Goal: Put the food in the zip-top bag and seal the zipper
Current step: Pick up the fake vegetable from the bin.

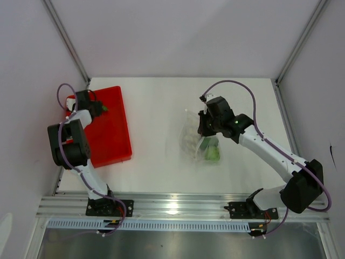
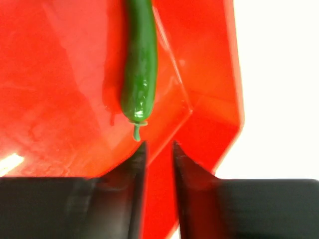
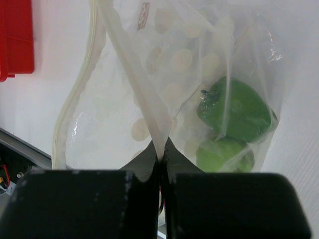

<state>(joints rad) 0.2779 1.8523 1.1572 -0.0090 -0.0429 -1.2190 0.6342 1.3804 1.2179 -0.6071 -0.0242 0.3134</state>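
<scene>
With right claw clamped on clear crinkly zip-top bag edge, hold mouth wide. Advance left claw, slightly apart, over glossy dark green pepper in red plastic tray; grip mid-body, not stem.

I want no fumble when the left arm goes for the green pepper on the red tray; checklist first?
1. Right gripper shut on the zip-top bag: ok.
2. Zipper unsealed, mouth open: ok.
3. Two green food pieces inside bag: ok.
4. Green pepper inside left gripper: not ok, it lies beyond it in the red tray.
5. Left gripper clear of the tray's wall: cannot tell.
</scene>
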